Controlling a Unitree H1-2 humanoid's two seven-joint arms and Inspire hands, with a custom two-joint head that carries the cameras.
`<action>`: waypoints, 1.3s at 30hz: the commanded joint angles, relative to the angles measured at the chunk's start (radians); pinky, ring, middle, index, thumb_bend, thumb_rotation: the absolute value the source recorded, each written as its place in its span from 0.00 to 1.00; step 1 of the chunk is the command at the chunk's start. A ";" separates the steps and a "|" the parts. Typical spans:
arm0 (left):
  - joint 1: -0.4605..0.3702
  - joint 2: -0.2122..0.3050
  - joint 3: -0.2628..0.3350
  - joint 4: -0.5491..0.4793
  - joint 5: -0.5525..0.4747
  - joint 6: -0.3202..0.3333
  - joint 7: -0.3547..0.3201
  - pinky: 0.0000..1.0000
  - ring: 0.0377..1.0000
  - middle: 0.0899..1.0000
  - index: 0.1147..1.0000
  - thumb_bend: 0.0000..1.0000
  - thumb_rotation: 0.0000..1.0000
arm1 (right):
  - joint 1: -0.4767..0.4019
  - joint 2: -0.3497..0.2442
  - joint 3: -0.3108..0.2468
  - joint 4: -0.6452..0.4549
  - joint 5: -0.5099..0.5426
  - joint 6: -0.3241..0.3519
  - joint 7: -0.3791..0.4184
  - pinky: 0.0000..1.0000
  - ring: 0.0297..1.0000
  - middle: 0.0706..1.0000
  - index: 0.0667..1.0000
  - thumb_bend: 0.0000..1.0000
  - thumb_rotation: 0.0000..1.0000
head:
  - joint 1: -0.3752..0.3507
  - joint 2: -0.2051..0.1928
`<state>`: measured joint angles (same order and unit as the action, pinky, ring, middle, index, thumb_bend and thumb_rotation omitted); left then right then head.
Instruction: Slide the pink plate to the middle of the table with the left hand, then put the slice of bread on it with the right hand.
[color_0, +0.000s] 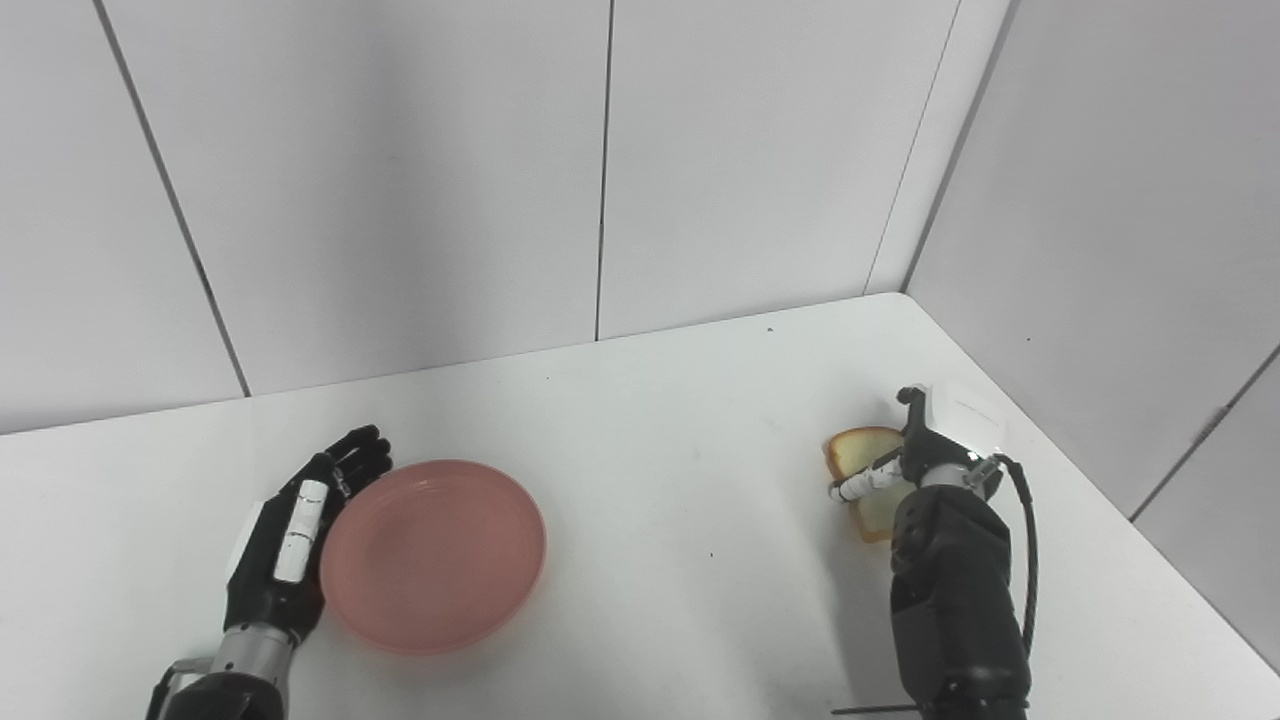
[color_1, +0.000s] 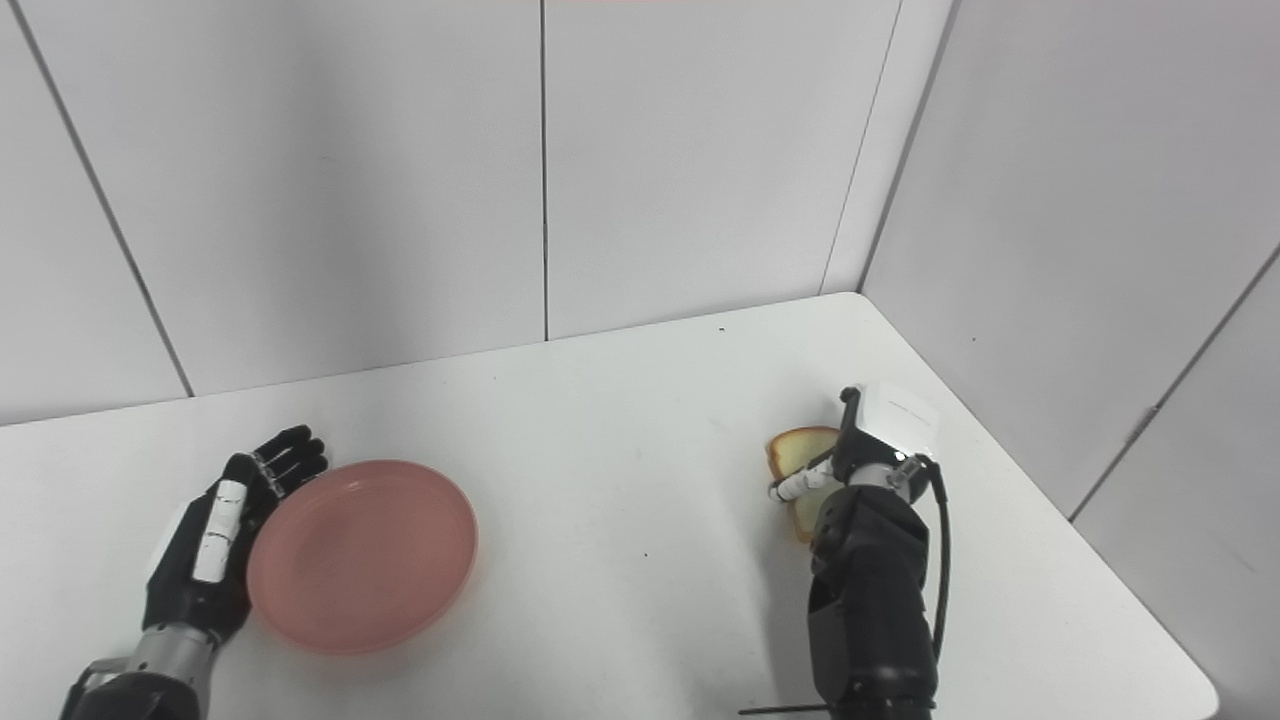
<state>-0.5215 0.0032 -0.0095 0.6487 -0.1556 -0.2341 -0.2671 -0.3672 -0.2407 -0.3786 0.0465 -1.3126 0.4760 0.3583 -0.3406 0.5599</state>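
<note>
Your left hand (color_0: 290, 525) lay flat, fingers spread, against pink plate's (color_0: 433, 555) left rim — holding nothing. Your right hand (color_0: 925, 455) covered bread slice (color_0: 860, 450) at table's (color_0: 650, 450) right; grip unclear.

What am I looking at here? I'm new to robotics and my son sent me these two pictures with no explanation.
Both pictures show one moment, taken by two cameras side by side on a humanoid robot's head, looking down at a white table in a corner of grey walls. That is why they look nearly the same.

The two dark arms rising from the bottom edge are the robot's own. Its left hand lies open and flat against the left rim of a pink plate, which has nothing on it. It holds nothing; it seems placed to push the plate sideways.

Its right hand is down over a slice of bread lying near the table's right edge. The hand hides much of the slice, so I cannot tell whether it has gripped it.
</note>
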 joint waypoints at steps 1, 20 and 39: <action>0.029 -0.011 -0.010 0.037 0.006 0.000 -0.007 0.85 0.81 0.77 0.70 0.80 0.84 | -0.019 0.000 0.034 -0.053 0.011 -0.006 0.043 0.44 0.50 0.45 0.68 0.55 0.00 | 0.009 0.000; 0.005 -0.057 -0.031 0.110 0.049 -0.055 0.040 0.84 0.80 0.76 0.70 0.82 0.83 | -0.139 0.053 0.168 -0.305 0.057 -0.006 0.235 0.26 0.36 0.46 0.78 0.55 0.00 | 0.175 -0.004; -0.023 -0.117 -0.049 0.154 0.118 -0.085 0.119 0.79 0.78 0.77 0.70 0.89 0.85 | -0.254 0.177 0.514 -0.209 0.125 -0.008 0.190 0.27 0.37 0.45 0.72 0.54 0.00 | 0.402 0.001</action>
<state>-0.5842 -0.0875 -0.0488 0.7604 -0.0433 -0.3103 -0.1581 -0.5784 -0.0790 0.1283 -0.1466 -1.1907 0.4753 0.5863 0.0613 0.5599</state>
